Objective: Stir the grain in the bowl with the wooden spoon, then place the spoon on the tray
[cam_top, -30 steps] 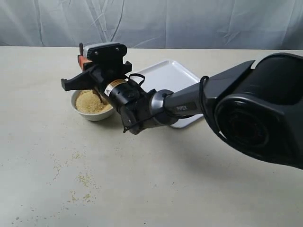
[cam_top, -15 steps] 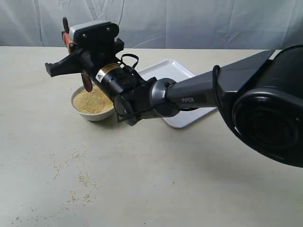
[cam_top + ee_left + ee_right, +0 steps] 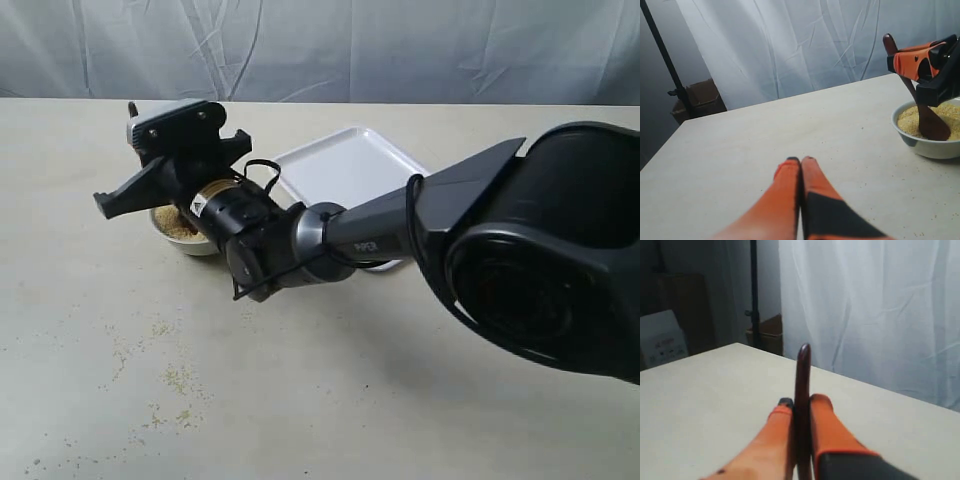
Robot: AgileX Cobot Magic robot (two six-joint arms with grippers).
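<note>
The left pincer (image 3: pixel 801 161) is clenched, its two orange fingers pressed flat together with nothing between them, well above the table (image 3: pixel 740 150). Off to its right stands the bowl (image 3: pixel 925 146). Loose specks (image 3: pixel 175 378) are scattered on the tabletop well apart from the right pincer (image 3: pixel 802 401), on the side nearer the exterior camera. That pincer grasps the wooden spoon (image 3: pixel 931 125) by its slim handle, one orange finger tight on either side, and the handle's end pokes out past the fingertips. Directly below the pincer the spoon hangs steeply, with its oval scoop down in the bowl against the grain (image 3: pixel 910 122), which fills the bowl nearly to the rim. In the exterior view the pincer's wrist covers much of the bowl, leaving only the near rim and a patch of grain showing beneath it. To the right of the pincer, behind its forearm, the tray (image 3: pixel 350 165) lies flat near the bowl. Whether the two touch cannot be told.
</note>
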